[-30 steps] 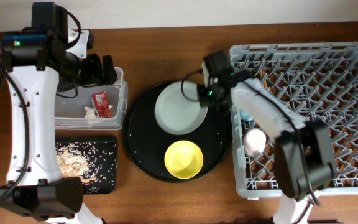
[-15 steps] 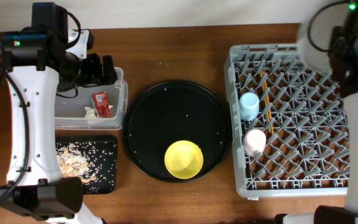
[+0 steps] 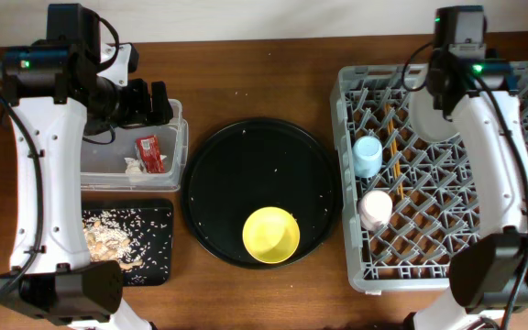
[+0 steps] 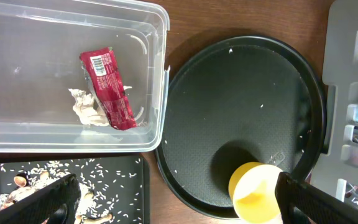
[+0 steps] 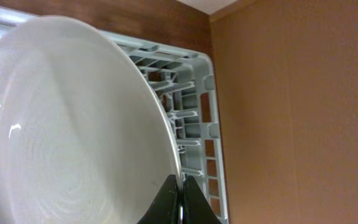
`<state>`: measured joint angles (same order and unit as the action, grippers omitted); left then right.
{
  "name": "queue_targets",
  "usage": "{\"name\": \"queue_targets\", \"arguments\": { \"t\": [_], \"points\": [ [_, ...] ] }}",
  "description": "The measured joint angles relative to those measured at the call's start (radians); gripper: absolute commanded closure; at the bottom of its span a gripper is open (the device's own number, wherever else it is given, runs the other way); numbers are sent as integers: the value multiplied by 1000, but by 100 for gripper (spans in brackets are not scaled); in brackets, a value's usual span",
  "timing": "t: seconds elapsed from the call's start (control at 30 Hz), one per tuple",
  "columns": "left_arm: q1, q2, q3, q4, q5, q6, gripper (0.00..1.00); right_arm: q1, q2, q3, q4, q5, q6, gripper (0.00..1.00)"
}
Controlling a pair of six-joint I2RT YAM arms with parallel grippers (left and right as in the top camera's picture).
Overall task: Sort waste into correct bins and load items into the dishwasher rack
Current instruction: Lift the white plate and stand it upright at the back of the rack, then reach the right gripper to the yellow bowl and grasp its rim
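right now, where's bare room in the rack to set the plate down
The rack is bare across its lower middle and lower right, from right of the pink cup to the far wall. Its left column is crowded: blue cup, pink cup, and chopsticks just beside them. The plate, pinched by the right gripper, is over the upper middle.

Red wrapper, clear tub, yellow bowl, black round tray. Light grey rack, blue cup, pink cup, white plate. Small black tray speckled with pale crumbs.
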<state>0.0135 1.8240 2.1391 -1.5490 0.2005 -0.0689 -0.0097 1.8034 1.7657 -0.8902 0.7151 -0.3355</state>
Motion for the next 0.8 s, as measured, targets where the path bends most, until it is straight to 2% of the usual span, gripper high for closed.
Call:
{"name": "queue_targets", "arguments": {
  "t": [0.23, 0.3, 0.33, 0.37, 0.4, 0.43, 0.47, 0.67, 0.8],
  "points": [
    [0, 0, 0, 0, 0, 0, 1, 13, 50, -1, -8, 32, -39, 96],
    [0, 0, 0, 0, 0, 0, 1, 29, 50, -1, -10, 18, -45, 94],
    [0, 0, 0, 0, 0, 0, 1, 43, 50, -1, -10, 11, -49, 90],
    [0, 0, 0, 0, 0, 0, 1, 61, 50, -1, -10, 2, -54, 80],
    [0, 0, 0, 0, 0, 0, 1, 76, 50, -1, -10, -2, -55, 61],
    [0, 0, 0, 0, 0, 0, 1, 86, 50, -1, -9, -6, -59, 35],
    [0, 0, 0, 0, 0, 0, 1, 95, 50, -1, -8, -15, -57, 30],
    [0, 0, 0, 0, 0, 0, 1, 102, 50, -1, -7, -28, -53, 30],
    [0, 0, 0, 0, 0, 0, 0, 102, 28, -1, 4, -64, 21, 30]
  ]
}}
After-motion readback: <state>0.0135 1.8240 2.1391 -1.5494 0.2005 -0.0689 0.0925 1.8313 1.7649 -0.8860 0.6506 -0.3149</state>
